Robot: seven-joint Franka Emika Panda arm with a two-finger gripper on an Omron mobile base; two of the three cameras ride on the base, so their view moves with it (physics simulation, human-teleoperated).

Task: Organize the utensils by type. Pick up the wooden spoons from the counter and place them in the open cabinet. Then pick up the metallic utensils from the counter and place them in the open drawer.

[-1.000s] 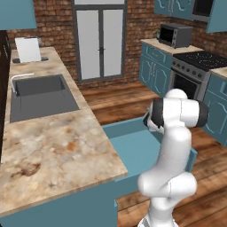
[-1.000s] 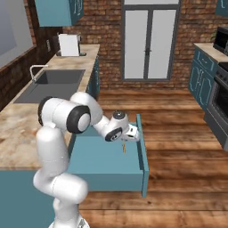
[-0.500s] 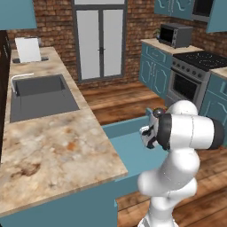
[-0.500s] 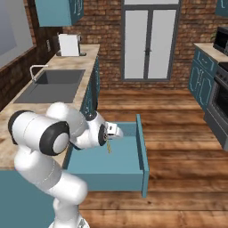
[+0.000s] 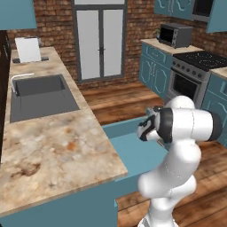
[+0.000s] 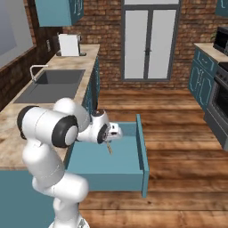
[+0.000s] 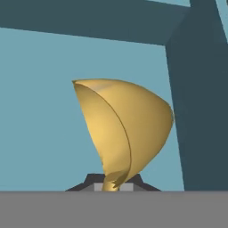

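Left base view: white arm bent over the open drawer [image 5: 133, 146], just beside the marbled counter [image 5: 57, 146] with its sink [image 5: 40, 95].

Right base view: gripper [image 6: 108, 143] low inside the open drawer [image 6: 120, 158], pinched tight on a thin utensil [image 6: 110, 148] hanging down over the teal drawer floor.

Hand view: yellow rounded end of the utensil [image 7: 122, 129] big and close, squeezed at its neck between the dark fingertips [image 7: 91, 180], teal drawer inside [image 7: 40, 111] behind it.

Even, bright rendered light, soft faint shadows, no glare, base views slightly blurry, hand view sharp w/ flat shading
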